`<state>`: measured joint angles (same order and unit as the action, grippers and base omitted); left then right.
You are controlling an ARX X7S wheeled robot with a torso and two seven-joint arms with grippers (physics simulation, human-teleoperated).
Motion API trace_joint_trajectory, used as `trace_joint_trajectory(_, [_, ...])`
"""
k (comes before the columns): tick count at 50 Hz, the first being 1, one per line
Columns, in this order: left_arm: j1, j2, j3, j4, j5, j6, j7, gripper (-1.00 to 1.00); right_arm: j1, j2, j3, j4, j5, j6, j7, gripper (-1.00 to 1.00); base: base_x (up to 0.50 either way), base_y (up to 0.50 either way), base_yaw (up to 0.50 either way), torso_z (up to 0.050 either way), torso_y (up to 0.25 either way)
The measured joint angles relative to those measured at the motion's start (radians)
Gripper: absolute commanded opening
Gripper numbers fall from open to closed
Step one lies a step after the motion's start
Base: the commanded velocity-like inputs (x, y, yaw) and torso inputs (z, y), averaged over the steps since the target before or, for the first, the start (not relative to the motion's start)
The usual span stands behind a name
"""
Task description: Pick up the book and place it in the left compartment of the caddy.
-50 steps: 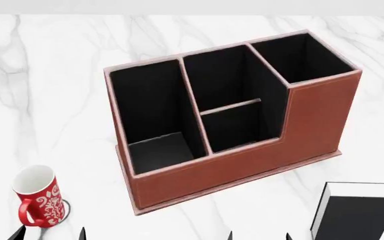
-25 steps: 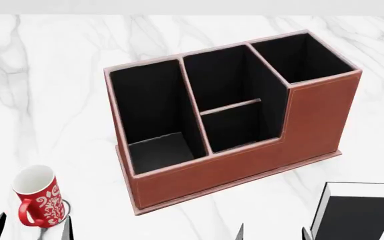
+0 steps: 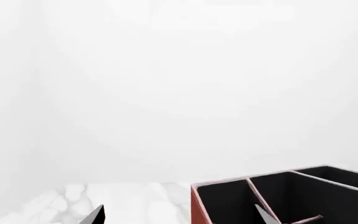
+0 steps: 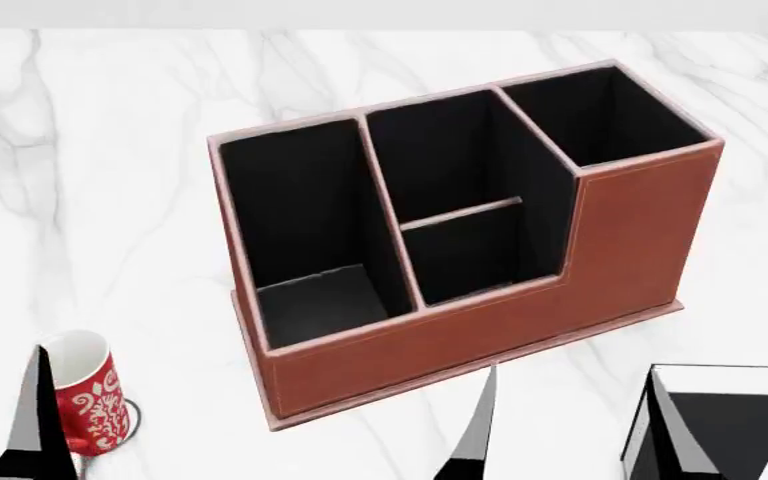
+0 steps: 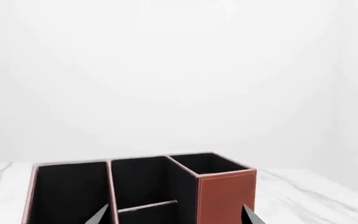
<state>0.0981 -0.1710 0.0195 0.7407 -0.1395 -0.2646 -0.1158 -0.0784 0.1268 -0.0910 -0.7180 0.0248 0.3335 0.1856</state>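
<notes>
Both your grippers have risen into the head view, jaws spread: left gripper (image 4: pixel 37 420) by the mug (image 4: pixel 80 392), right gripper (image 4: pixel 578 425) by the book (image 4: pixel 738 425), which stands right of the caddy (image 4: pixel 491 330).

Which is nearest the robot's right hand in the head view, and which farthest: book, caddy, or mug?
From the right hand:
1. Book, beside it, at the table's near right.
2. Caddy, just ahead, centre.
3. Mug, far across on the left.
</notes>
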Motion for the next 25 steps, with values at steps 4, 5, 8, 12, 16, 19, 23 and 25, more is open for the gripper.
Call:
trace_joint_trajectory(4, [0.003, -0.01, -0.014, 0.067, -0.017, -0.025, -0.008, 1.0, 0.007, 0.008, -0.008, -0.071, -0.003, 0.046, 0.005, 1.0, 0.0, 0.0, 0.0, 0.0, 0.0])
trace_joint_trajectory(5, [0.004, -0.012, -0.018, 0.082, -0.021, -0.031, -0.01, 1.0, 0.01, 0.01, -0.01, -0.088, -0.004, 0.058, 0.007, 1.0, 0.0, 0.0, 0.0, 0.0, 0.0])
trace_joint_trajectory(8, [0.006, -0.019, -0.027, 0.124, -0.032, -0.045, -0.016, 1.0, 0.015, 0.016, -0.014, -0.134, -0.006, 0.089, 0.011, 1.0, 0.0, 0.0, 0.0, 0.0, 0.0])
trace_joint_trajectory(12, [0.006, -0.027, -0.037, 0.168, -0.045, -0.062, -0.023, 1.0, 0.024, 0.022, -0.016, -0.185, -0.009, 0.125, 0.018, 1.0, 0.0, 0.0, 0.0, 0.0, 0.0])
trace_joint_trajectory(16, [0.005, -0.035, -0.048, 0.205, -0.058, -0.078, -0.032, 1.0, 0.035, 0.023, -0.011, -0.226, -0.009, 0.16, 0.03, 1.0, 0.0, 0.0, 0.0, 0.0, 0.0])
trace_joint_trajectory(19, [0.005, -0.041, -0.055, 0.227, -0.067, -0.089, -0.038, 1.0, 0.041, 0.025, -0.011, -0.246, -0.012, 0.181, 0.037, 1.0, 0.0, 0.0, 0.0, 0.0, 0.0])
trace_joint_trajectory(23, [0.005, -0.048, -0.059, 0.248, -0.076, -0.097, -0.047, 1.0, 0.048, 0.029, -0.018, -0.264, -0.017, 0.203, 0.045, 1.0, 0.01, 0.0, 0.0, 0.0, 0.0])
trace_joint_trajectory(25, [0.006, -0.052, -0.059, 0.256, -0.079, -0.1, -0.051, 1.0, 0.049, 0.032, -0.021, -0.271, -0.02, 0.208, 0.048, 1.0, 0.28, 0.0, 0.0, 0.0, 0.0])
